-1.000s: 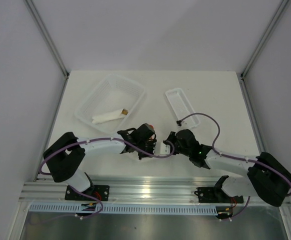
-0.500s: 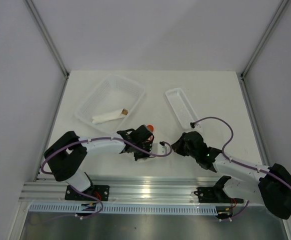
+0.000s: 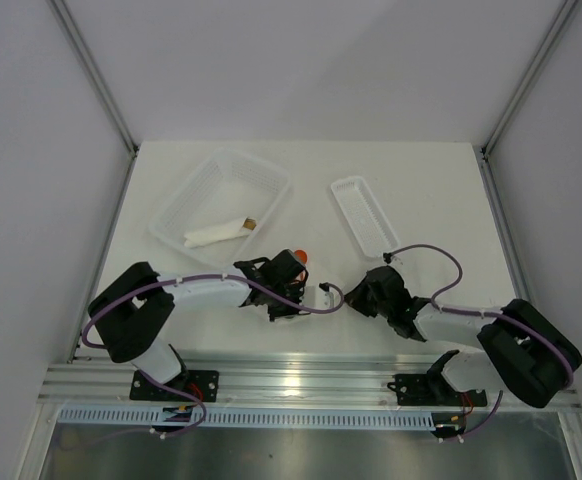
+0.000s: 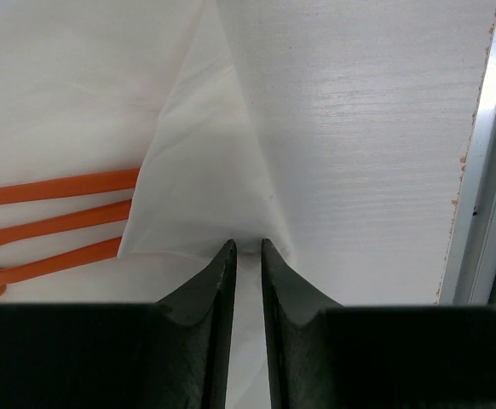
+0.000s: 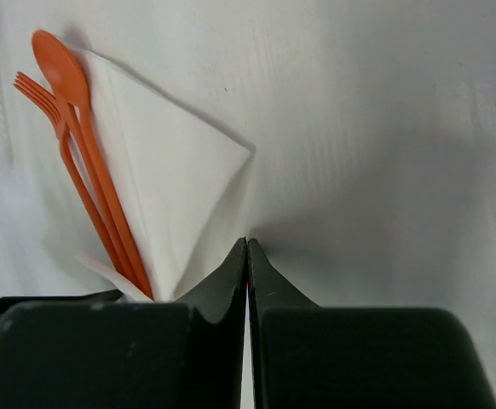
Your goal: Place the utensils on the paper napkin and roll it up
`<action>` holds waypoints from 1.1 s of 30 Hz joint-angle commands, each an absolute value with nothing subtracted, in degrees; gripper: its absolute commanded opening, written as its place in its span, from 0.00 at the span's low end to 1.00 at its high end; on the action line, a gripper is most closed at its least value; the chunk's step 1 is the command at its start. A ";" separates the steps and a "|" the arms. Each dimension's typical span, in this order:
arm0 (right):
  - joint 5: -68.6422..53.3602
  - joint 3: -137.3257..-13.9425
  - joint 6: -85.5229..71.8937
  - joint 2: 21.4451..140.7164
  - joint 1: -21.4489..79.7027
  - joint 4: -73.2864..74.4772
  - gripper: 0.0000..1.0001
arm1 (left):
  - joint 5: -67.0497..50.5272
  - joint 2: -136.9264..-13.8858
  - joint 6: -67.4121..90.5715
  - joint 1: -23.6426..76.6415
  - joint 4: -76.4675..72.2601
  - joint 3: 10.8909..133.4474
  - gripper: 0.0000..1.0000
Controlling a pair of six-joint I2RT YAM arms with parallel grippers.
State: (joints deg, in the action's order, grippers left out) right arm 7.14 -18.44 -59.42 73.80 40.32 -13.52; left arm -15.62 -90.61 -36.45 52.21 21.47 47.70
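Three orange-red utensils [image 4: 52,213] lay side by side on the paper napkin [image 4: 205,162], their handles tucked under its folded-over flap, close to the near edge of the bench [image 4: 359,128]. The left tool [image 4: 244,247] pinched the lower tip of that fold between its narrowed fingers. The right tool [image 5: 247,245] was pressed together, holding nothing, its tips just beside the napkin's corner.

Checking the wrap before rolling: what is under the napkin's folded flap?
Three orange utensils slip under the folded paper napkin. Their handles show beside it, and the spoon and fork heads show in the right wrist view. The covered lengths cannot be seen.
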 commanded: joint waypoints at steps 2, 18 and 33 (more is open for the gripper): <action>5.10 -16.44 -62.13 77.87 38.41 -20.74 0.00 | -15.21 -90.97 -36.56 52.03 22.50 47.99 0.22; 3.51 -13.99 -71.17 94.30 37.44 -41.55 0.00 | -14.68 -91.58 -37.62 51.50 21.97 48.43 0.24; 0.71 -17.40 -65.83 100.98 37.44 -52.46 0.00 | -14.59 -91.76 -37.62 51.24 21.71 48.43 0.24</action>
State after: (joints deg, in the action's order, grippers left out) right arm 0.56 -17.52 -69.80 99.07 37.52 -54.19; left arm -15.33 -90.70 -36.51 51.90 21.37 47.81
